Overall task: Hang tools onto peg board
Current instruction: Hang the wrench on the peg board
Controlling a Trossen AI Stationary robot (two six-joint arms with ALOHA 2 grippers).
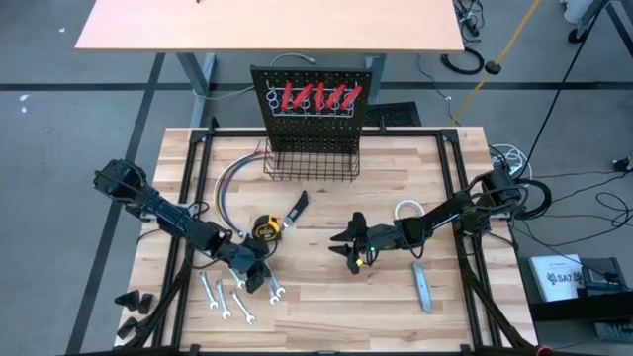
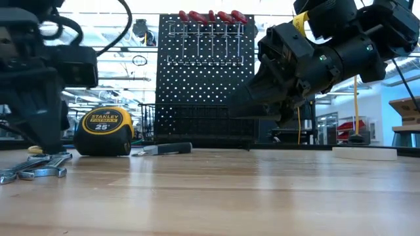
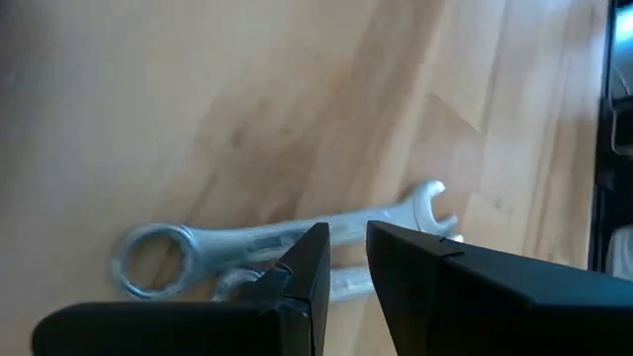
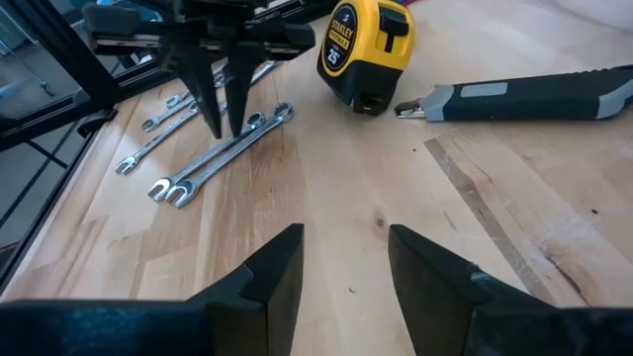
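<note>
A wooden table (image 1: 326, 307) is seen from above, with two dark robot arms reaching in from either side.

At the left, the left gripper (image 1: 259, 277) points down over a cluster of silver wrenches (image 1: 229, 297) lying flat near the table's front left. Its fingers (image 3: 309, 259) stand in a narrow gap just above the shaft of one wrench (image 3: 282, 237); whether they pinch it or only hover cannot be told. A second wrench lies just beside that one.

Just beyond the left gripper sits a yellow tape measure (image 1: 265, 227), and right of it a black-handled knife (image 1: 298, 207) lies on the wood. A bundle of coloured wires (image 1: 229, 183) curves across the far left of the table.

At the far centre stands the peg board (image 1: 315, 104), a black perforated panel with five red-handled tools (image 1: 318, 97) hanging in a row near its top and a black wire basket (image 1: 312, 163) at its base.

Right of centre, the right gripper (image 1: 352, 252) hangs above bare wood, fingers moderately parted and holding nothing.

Further right lie a white tape roll (image 1: 409, 211) and, nearer the front, a grey bar (image 1: 422, 287).
</note>
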